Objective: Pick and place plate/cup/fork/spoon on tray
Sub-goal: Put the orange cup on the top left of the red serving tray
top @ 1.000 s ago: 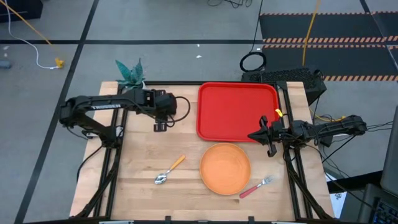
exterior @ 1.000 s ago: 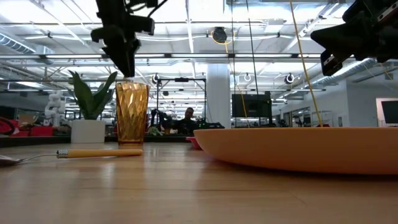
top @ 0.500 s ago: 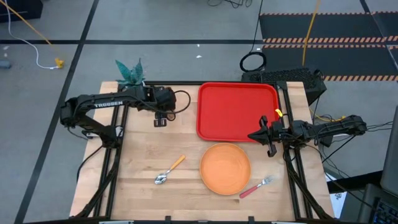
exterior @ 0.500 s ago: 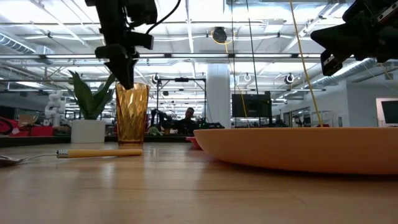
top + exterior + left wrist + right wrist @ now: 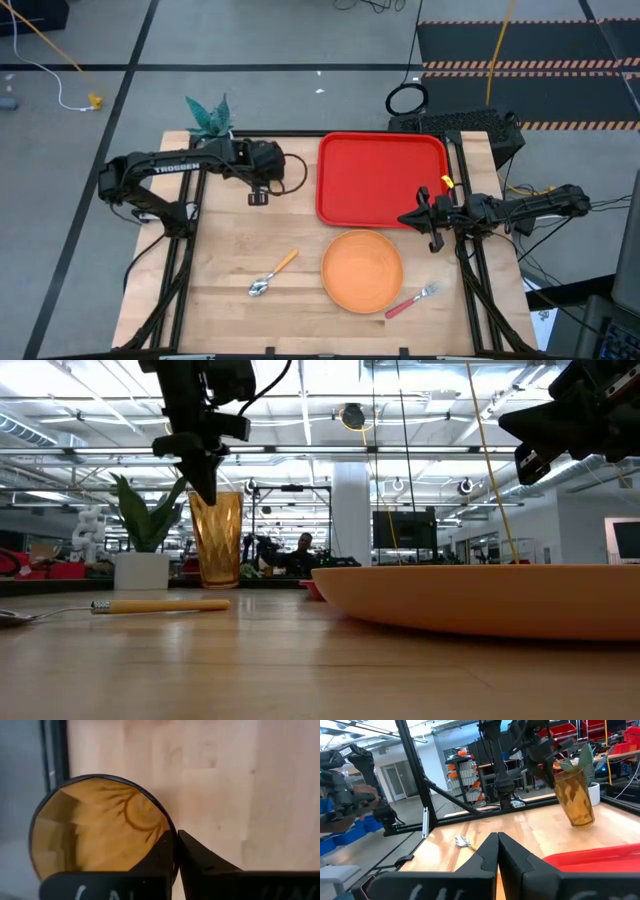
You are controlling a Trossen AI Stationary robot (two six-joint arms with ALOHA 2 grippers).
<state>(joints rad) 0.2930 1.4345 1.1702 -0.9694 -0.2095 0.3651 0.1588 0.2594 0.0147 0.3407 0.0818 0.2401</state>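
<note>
The amber cup [image 5: 218, 545] stands on the table's far left part, tilted, and my left gripper [image 5: 175, 851] is shut on its rim from above. From overhead the gripper [image 5: 258, 195] covers the cup. The orange plate [image 5: 362, 270] lies near the front, with the fork [image 5: 412, 299] to its right and the spoon [image 5: 272, 273] to its left. The red tray [image 5: 380, 178] lies at the far middle. My right gripper [image 5: 405, 219] is shut on nothing, hovering by the tray's near right corner. My left gripper pinches the cup's rim [image 5: 170, 837] between its two fingers, one finger inside the cup and one outside. The fingers point down from above. The cup hangs tilted under them [image 5: 575, 795]; whether its base has left the table I cannot tell.
A white pot with a teal plant [image 5: 208, 118] stands at the far left corner, just behind the cup. Bare wood lies between cup and tray. Dark frame rails run along the table's left and right sides.
My left gripper has come down onto the cup and shut on its rim. The cup, upright before, now leans a little.
</note>
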